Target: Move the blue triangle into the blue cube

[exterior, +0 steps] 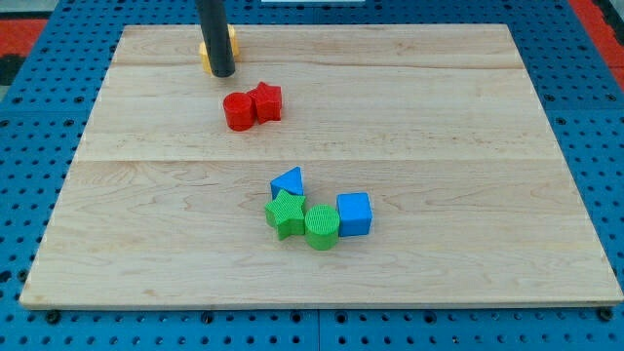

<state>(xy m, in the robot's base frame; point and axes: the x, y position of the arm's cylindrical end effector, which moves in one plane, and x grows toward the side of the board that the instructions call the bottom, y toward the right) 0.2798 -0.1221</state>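
In the single camera view, the pale wooden worktop (pixel 468 117) lies on a blue pegboard, and the blocks sit in three loose groups. Near the middle, toward the near edge, the blue triangular block (pixel 289 181) stands just behind a green star-shaped block (pixel 286 214), apparently touching its far side. To the right of the star, touching it, is a green cylinder block (pixel 321 227), and the blue cube block (pixel 354 214) sits against the cylinder's right side. So the blue triangle is near the cube but apart from it, a bare strip of wood lying between the triangle's right edge and the cube's far-left corner. The two green pieces fill the near side of that gap, which I judge makes a push from the left, slightly from behind, the likeliest way to bring the triangle to the cube without dragging the greens along.

Farther back and to the left, a red cylinder block (pixel 238 111) and a red star-shaped block (pixel 265 101) rest touching each other. At the far edge two yellow blocks (pixel 234 44), shapes unclear, are partly hidden behind the rod.

The arm shows only as a straight dark rod coming down from the top of the view, nearly upright. My tip (pixel 222 74) rests on the wood just in front of the yellow blocks, behind the red pair and well apart from the blue triangle. There are no jaws on this rig, so nothing is clamped or held; the rod can only shove.
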